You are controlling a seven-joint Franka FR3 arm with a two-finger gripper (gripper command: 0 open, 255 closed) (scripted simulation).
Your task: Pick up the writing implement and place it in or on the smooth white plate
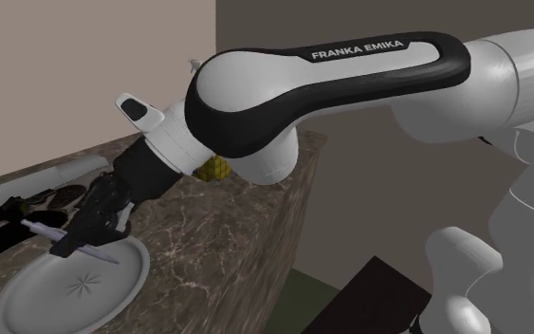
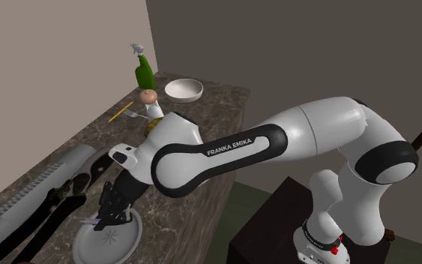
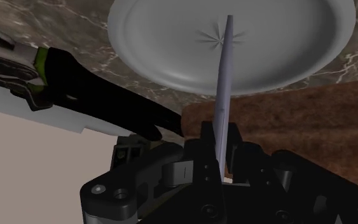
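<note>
A smooth white plate (image 1: 75,285) with a small star mark in its middle lies near the front of the dark marble counter (image 1: 217,247). My black gripper (image 1: 84,232) hangs just above the plate's far rim, shut on a slim grey-lilac pen (image 1: 65,239) that sticks out level on both sides of the fingers. In the wrist view the pen (image 3: 223,89) runs from between the fingers out over the plate (image 3: 171,44), its tip near the plate's centre. From the second exterior view the gripper (image 2: 112,210) sits over the plate (image 2: 115,241).
Beside the plate lie black objects (image 1: 9,223) and a long grey ridged thing (image 2: 29,187). At the counter's far end stand a green spray bottle (image 2: 143,71), a white bowl (image 2: 184,91), a small figure (image 2: 151,101), a fork and a yellow pencil (image 2: 119,112). The counter edge drops off beside the plate.
</note>
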